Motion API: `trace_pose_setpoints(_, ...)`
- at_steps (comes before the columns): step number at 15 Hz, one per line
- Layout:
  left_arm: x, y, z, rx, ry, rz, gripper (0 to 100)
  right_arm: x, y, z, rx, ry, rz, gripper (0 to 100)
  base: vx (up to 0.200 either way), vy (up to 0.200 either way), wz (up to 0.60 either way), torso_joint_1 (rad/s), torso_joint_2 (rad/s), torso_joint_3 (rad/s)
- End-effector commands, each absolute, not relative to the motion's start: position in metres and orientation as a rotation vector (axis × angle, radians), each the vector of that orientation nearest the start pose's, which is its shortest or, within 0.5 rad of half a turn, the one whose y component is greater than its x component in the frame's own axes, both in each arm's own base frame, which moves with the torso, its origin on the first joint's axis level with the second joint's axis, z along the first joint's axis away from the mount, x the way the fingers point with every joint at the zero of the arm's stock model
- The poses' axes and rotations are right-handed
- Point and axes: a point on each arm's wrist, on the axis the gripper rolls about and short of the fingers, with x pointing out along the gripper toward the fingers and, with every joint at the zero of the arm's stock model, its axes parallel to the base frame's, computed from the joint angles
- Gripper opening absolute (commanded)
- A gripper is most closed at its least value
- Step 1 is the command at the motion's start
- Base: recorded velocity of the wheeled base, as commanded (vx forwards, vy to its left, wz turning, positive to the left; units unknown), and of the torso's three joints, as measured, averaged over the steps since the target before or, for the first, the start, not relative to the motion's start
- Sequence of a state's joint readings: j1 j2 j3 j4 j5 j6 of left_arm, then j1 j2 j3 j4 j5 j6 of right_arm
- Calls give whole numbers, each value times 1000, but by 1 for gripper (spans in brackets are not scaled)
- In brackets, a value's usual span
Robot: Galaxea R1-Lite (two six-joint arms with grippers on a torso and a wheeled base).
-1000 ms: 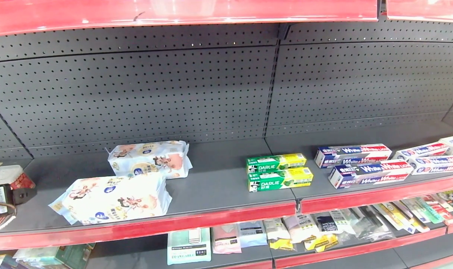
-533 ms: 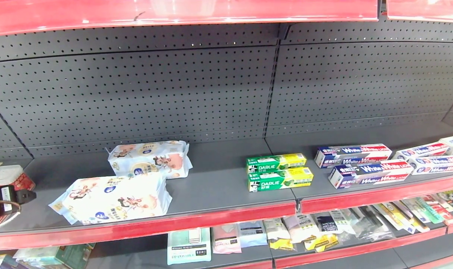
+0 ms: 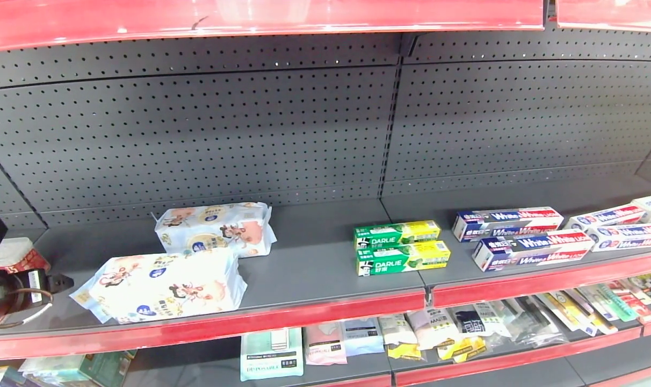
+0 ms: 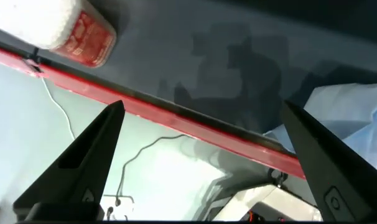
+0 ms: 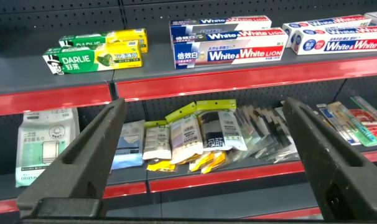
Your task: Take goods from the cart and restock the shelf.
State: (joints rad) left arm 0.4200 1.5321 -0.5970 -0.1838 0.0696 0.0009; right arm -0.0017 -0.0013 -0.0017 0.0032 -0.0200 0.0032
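On the shelf, just behind its red front edge, a tissue pack is lying flat, and a second tissue pack is sitting just behind it, farther back from that edge. Along the edge toward the robot's right, two green toothpaste boxes are lying side by side, parallel to the edge, and beyond them blue-and-red toothpaste boxes are resting in rows near the edge. At the left end of the edge the left gripper is hovering over it, its jaws spread wide with nothing between them, and a red tub with a white lid is standing just behind the edge there. The right gripper is hanging out in front of the edge, its jaws likewise gaping wide and holding nothing, facing the small packets that are lying on the tier below the edge. Well back from the edge a dark pegboard panel is rising behind the goods
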Motion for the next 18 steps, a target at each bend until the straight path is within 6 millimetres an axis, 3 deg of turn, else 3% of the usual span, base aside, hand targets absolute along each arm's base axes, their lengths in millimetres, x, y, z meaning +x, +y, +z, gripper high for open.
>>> trace_pose_setpoints(1, 211, 93, 128, -133, 756, 445, 100, -23, 0, 76, 3, 2, -21, 100, 0, 0, 0, 0, 0, 0)
trace_pose_setpoints(7, 222, 85, 117, -114, 734, 402, 100, -23, 0, 76, 3, 2, -21, 100, 0, 0, 0, 0, 0, 0)
trace_pose_setpoints(18, 233, 75, 114, -89, 707, 350, 100, -23, 0, 75, 3, 3, -21, 100, 0, 0, 0, 0, 0, 0)
